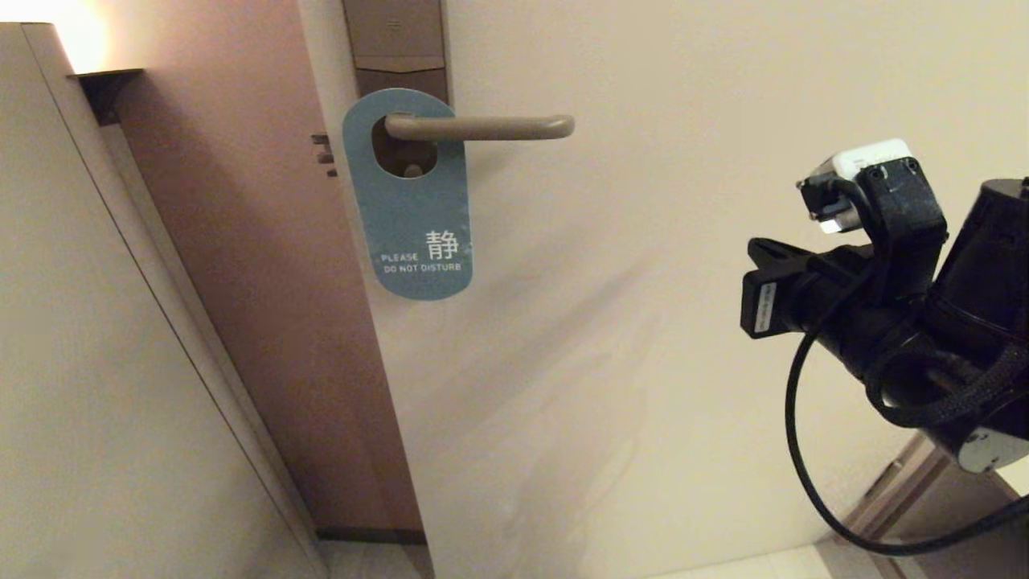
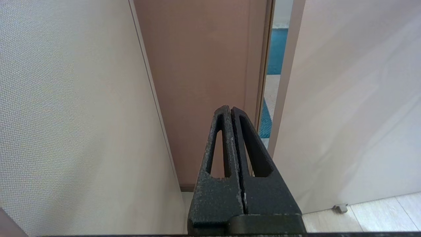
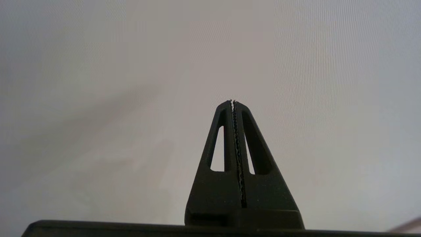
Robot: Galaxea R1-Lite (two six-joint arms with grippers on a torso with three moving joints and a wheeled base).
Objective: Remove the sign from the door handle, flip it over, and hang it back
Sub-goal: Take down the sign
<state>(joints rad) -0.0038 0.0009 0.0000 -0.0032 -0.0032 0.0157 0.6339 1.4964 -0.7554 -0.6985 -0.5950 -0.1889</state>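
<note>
My clenched, empty right gripper (image 1: 760,265) hung at four o'clock from the blue do-not-disturb sign (image 1: 412,211), which was looped over the door handle (image 1: 482,126); my left gripper (image 2: 231,110) sat parked, clenched.

Right arm (image 1: 965,322) of matte black cylindrical segments, with a white boxy camera module (image 1: 864,165) bracketed on the wrist. Black cables, 1 braided, loop beneath it. Each gripper has 2 matte black, tapered fingers with triangular cut-outs: right gripper (image 3: 233,102), serrated inner edges; left gripper (image 2: 230,109), scuffed grey.
</note>
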